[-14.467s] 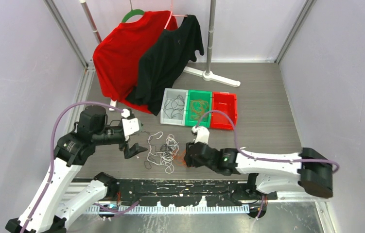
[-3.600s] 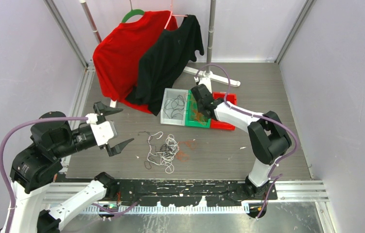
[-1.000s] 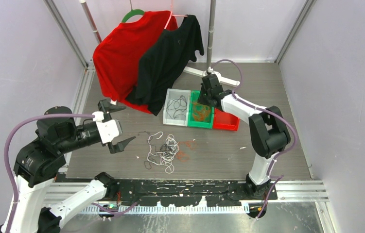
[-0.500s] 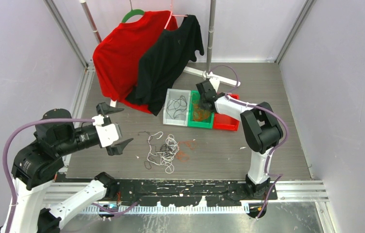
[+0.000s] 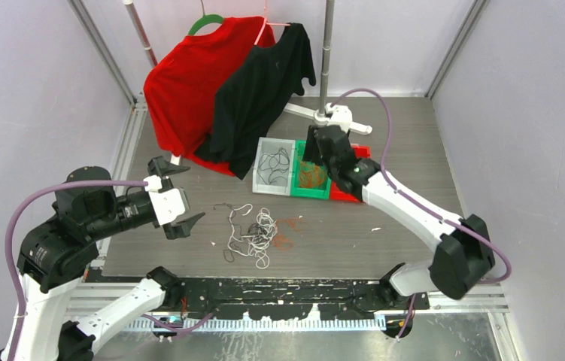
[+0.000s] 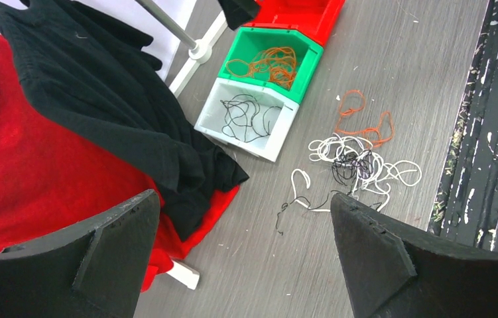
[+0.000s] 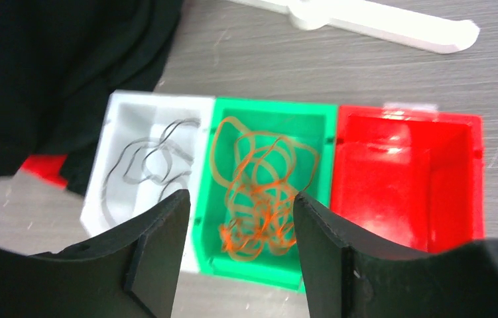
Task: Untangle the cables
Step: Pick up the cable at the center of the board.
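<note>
A loose tangle of white and black cables (image 5: 253, 235) lies on the grey table, with an orange cable (image 6: 364, 122) beside it. My left gripper (image 5: 181, 194) hovers wide open to the left of the tangle, holding nothing. My right gripper (image 7: 241, 196) is open above the green bin (image 5: 311, 193), with nothing between its fingers. A bunch of orange cables (image 7: 262, 192) rests inside that bin. Thin black cables (image 7: 150, 159) lie in the white bin (image 5: 270, 189) on its left.
A red bin (image 7: 405, 172) with nothing in it sits right of the green one, partly under my right arm in the top view. Behind the bins hang a red shirt (image 5: 185, 83) and a black shirt (image 5: 264, 83) on a rack with a white foot (image 7: 378, 23).
My right gripper has opened over the green bin, and the right arm's elbow has swung down to the right. The left arm has moved up.
</note>
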`<state>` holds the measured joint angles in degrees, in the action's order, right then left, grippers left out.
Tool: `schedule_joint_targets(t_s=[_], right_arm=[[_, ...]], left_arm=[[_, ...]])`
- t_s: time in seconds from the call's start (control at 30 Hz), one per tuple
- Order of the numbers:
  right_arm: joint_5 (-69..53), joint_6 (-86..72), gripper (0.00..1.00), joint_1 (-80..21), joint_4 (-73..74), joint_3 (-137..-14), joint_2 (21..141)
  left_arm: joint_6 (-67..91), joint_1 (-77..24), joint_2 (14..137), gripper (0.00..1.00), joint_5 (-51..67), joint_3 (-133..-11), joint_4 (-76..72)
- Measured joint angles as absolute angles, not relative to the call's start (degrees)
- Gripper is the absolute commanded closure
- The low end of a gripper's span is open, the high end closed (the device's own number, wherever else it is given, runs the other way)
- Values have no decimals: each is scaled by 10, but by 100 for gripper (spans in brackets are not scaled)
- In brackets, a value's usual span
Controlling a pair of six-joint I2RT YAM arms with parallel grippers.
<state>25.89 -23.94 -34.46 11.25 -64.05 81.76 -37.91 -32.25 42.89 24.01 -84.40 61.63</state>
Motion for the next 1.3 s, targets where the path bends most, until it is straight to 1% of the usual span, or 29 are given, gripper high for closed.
schedule_joint_targets(t_s=[0.17,0.37,0.47,0.6,0.7,0.9,0.93,0.97,1.07,1.17,1.2,1.27,1.3], right_arm=[[251,-249,38,-442,124,-563,754],[173,-277,40,-565,133,-470,782],[136,-280,43,-585,126,-443,809],[112,-280,49,-585,113,-424,835],[103,-280,57,-585,103,-424,852],[96,-284,92,-585,95,-421,867],[96,-283,97,-585,95,-421,866],[97,-284,99,-585,95,-421,864],[104,-284,99,-585,114,-421,843],[116,-283,99,-585,143,-421,794],[120,-283,95,-585,154,-422,776],[126,-282,63,-584,177,-426,746],[127,-283,54,-584,185,-428,733]], left_arm=[[-378,-322,434,1,236,-844,624],[-373,-322,441,1,229,-844,640],[-367,-322,443,1,224,-844,647],[-366,-322,443,1,221,-844,653],[-366,-322,443,1,221,-844,655],[-366,-322,442,1,221,-844,655],[-366,-322,442,1,221,-844,655],[-367,-322,441,0,221,-843,655],[-367,-322,439,0,221,-840,655],[-367,-322,437,0,221,-838,655],[-367,-322,436,0,221,-837,655],[-367,-322,436,1,221,-836,655],[-367,-322,436,1,222,-836,655]])
